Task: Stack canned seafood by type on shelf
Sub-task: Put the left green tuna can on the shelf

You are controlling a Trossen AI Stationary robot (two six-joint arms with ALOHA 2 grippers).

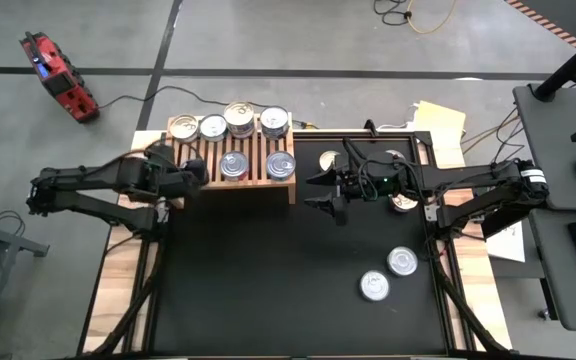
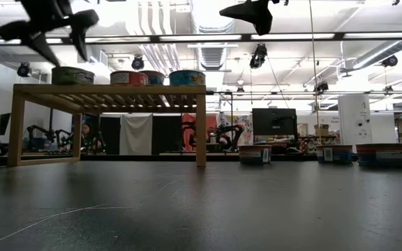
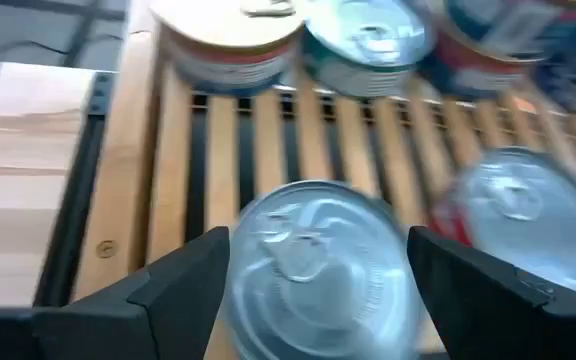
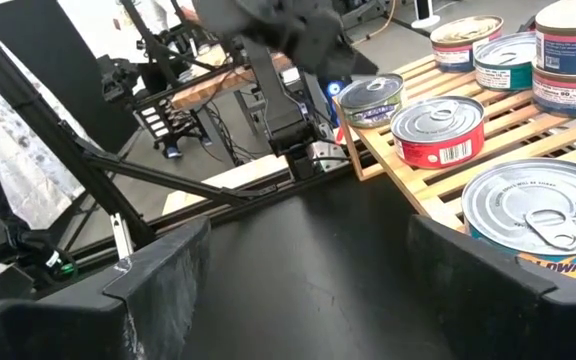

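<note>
From above, eight tins sit on the wooden shelf at the table's far left: four along its back edge, one of them stacked two high, and three at the front, one of them under the left gripper. Five more tins lie on the black table: three around the right arm, two near the front right. The right wrist view shows a red-labelled tin with a barcode and a blue-labelled tin reading "LOWFIN", lettering no other view resolves. The low view shows only four tins on the shelf top. The left gripper hovers at the shelf's left end, its fingers spread around a silver-lidded tin without pinching it. The right gripper hangs over the table just right of the shelf, fingers spread wide, empty.
</note>
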